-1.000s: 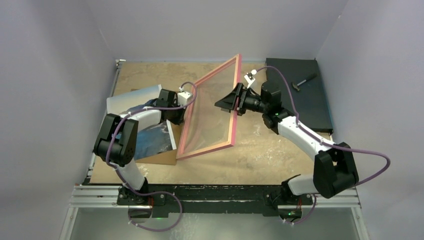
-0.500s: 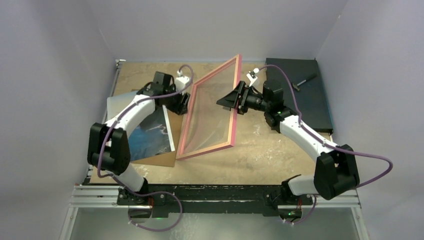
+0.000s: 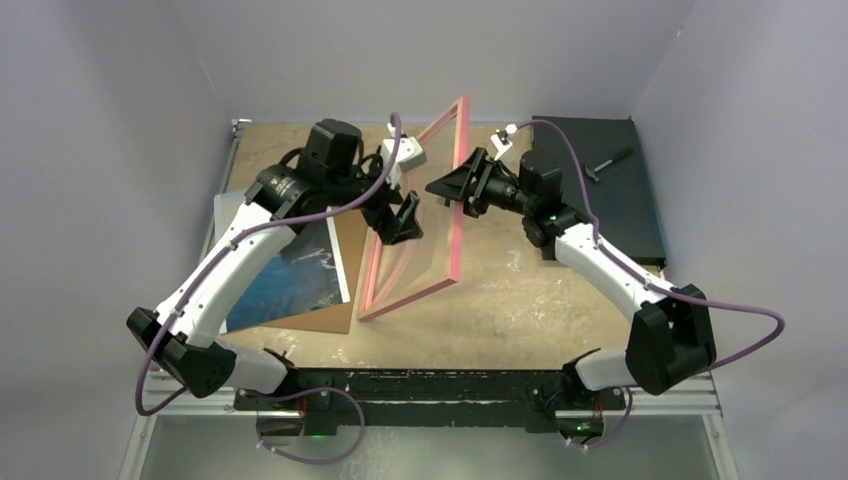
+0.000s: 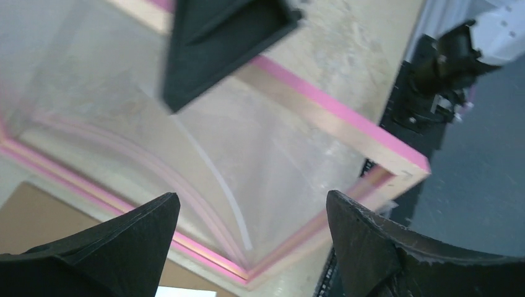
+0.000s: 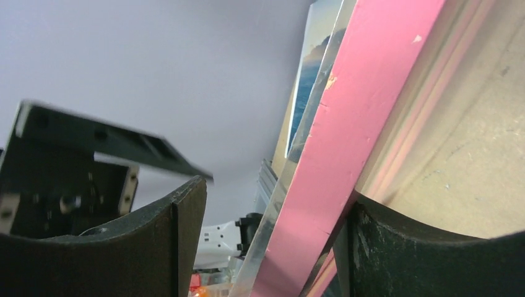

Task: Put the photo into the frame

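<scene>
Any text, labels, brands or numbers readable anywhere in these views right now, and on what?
None: no writing, label or number shows on the pink-rimmed rectangular picture frame, the white-bordered blue-sky photo print, the plain brown backing board or the black rectangular mat.

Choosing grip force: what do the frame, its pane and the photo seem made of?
Frame: probably wood, pink painted front, pale bare-looking side. Pane: clear glossy sheet showing reflections, glass or plastic unclear. Photo: thin paper print, white border.
</scene>
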Tool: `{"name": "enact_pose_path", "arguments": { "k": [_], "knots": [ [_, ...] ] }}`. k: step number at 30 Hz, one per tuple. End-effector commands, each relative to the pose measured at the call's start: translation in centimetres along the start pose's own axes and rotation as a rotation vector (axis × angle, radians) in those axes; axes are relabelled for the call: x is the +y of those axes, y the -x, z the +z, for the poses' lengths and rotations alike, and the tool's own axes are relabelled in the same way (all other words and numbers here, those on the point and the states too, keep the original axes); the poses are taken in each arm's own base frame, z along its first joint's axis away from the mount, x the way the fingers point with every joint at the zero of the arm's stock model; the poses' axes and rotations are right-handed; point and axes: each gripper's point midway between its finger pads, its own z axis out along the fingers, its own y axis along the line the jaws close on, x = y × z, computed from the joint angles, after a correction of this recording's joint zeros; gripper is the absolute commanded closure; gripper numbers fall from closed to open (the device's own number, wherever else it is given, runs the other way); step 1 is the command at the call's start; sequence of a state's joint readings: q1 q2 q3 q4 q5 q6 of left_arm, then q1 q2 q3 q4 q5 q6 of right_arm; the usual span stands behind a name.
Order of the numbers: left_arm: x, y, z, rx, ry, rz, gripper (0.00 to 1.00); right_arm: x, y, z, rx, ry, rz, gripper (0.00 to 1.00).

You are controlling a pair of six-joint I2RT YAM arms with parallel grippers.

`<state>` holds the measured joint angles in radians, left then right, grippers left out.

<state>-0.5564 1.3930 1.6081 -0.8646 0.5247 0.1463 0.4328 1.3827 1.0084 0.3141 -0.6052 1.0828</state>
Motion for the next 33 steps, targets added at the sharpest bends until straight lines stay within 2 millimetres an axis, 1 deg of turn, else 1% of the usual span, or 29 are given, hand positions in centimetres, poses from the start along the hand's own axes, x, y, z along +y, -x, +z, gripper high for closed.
{"name": "enact_pose_path", "arguments": {
  "k": [1,5,9,14,17,19,21,24,26,30,33],
  "knots": [
    [-3.9,-0.5,-0.7,0.026,-0.071,-0.017,0.11,4.6,2.0,0.6,-0.077,0.091,-0.041,0.3],
    [-4.2,0.2,-0.8,0.019,-0.028,0.028,0.08,4.7,2.0,1.3,-0.085,0.079,-0.019,0.35],
    [-4.5,1.9,-1.0,-0.019,0.002,0.037,0.06,5.1,1.9,2.0,-0.089,0.075,-0.017,0.37],
    [-4.2,1.2,-0.2,0.008,0.046,0.054,0.04,5.0,1.7,2.7,-0.086,0.061,-0.015,0.38],
    [-3.9,0.8,-0.2,0.023,0.069,0.072,0.03,4.6,1.6,2.9,-0.086,0.049,-0.012,0.39],
    [-3.4,0.2,-0.2,0.047,0.098,0.086,0.03,4.6,1.7,3.0,-0.085,0.048,-0.01,0.4],
    [-2.7,-0.6,-0.3,0.079,0.141,0.095,0.07,4.6,1.7,3.0,-0.084,0.049,-0.009,0.41],
    [-1.7,-1.6,-0.8,0.121,0.196,0.104,0.16,4.7,1.7,3.0,-0.083,0.05,-0.014,0.41],
    [-1.2,-1.6,-1.3,0.128,0.227,0.118,0.21,4.7,1.7,3.0,-0.084,0.047,-0.018,0.42],
    [-0.8,-1.8,-1.8,0.15,0.253,0.131,0.25,4.7,1.7,3.0,-0.084,0.045,-0.02,0.42],
    [-0.5,-1.4,-2.2,0.162,0.271,0.145,0.35,4.6,1.6,2.9,-0.081,0.041,-0.022,0.43]
  ]
}}
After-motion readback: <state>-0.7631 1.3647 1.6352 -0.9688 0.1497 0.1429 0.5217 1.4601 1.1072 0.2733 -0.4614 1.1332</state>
